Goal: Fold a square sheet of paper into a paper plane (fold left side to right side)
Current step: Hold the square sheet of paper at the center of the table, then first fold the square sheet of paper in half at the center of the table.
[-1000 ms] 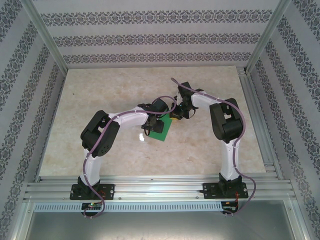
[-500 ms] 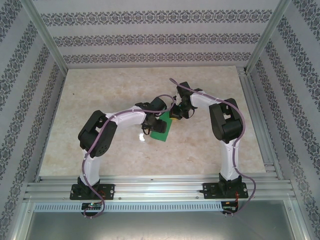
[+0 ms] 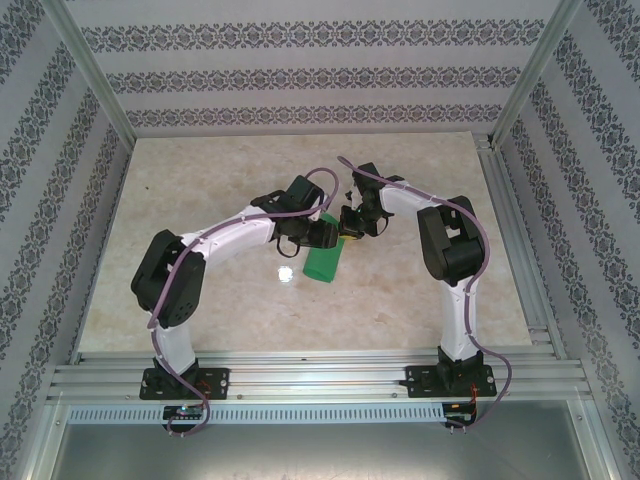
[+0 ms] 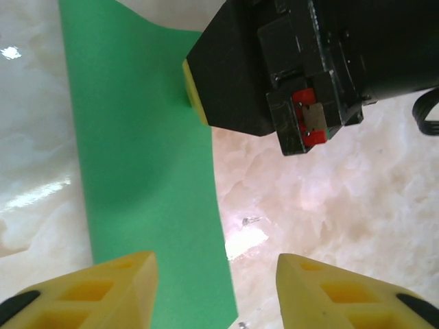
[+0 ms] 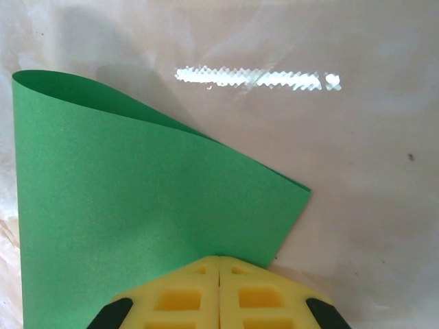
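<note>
Green paper (image 3: 323,262), folded over in a loose curl, is lying mid-table (image 3: 200,180). Left end effector (image 4: 216,274) is hovering above its edge, fingers spread. Just beyond, right end effector (image 5: 219,262) is resting pressed-together fingertips against the paper's far end.

The left arm (image 3: 235,235) and right arm (image 3: 457,310) are finished white with black joints (image 3: 445,245), purple cables (image 3: 322,172) strung along them. The claw fingers (image 4: 103,284) are moulded yellow.

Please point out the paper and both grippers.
paper (image 5: 137,205): right wrist view, middle of curled sheet
left gripper (image 4: 216,274): left wrist view, midway between yellow fingertips
right gripper (image 5: 219,264): right wrist view, where shut fingertips meet
</note>
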